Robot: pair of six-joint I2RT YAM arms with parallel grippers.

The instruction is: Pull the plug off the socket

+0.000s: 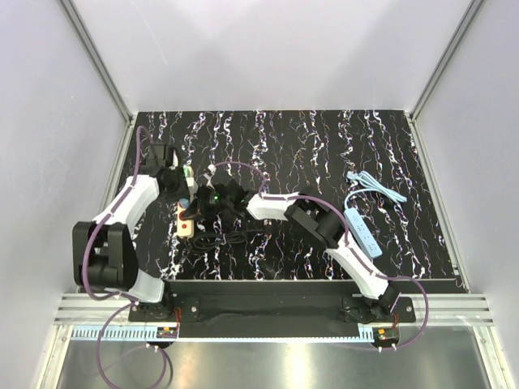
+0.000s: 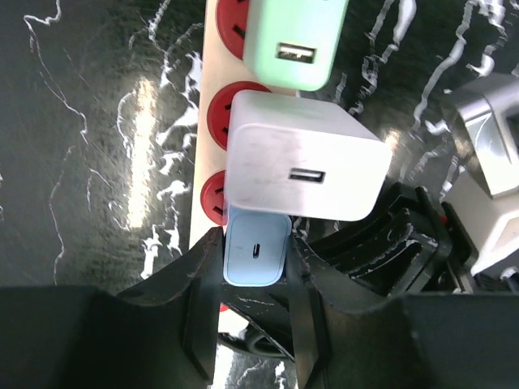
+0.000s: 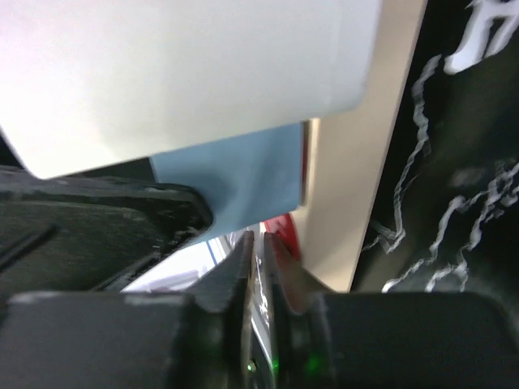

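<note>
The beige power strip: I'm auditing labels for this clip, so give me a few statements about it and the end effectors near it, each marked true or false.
1. The beige power strip holds three adapters: a mint-green adapter, the white plug and a light blue adapter. True.
2. The white plug sits between the other two. True.
3. The left end effector clamps the mint-green adapter. False: its fingers close on the light blue adapter.
4. The right end effector is wide open. False: its fingers are almost together.
5. The light blue power strip lies beside the left arm. False: it lies beside the right arm.
</note>
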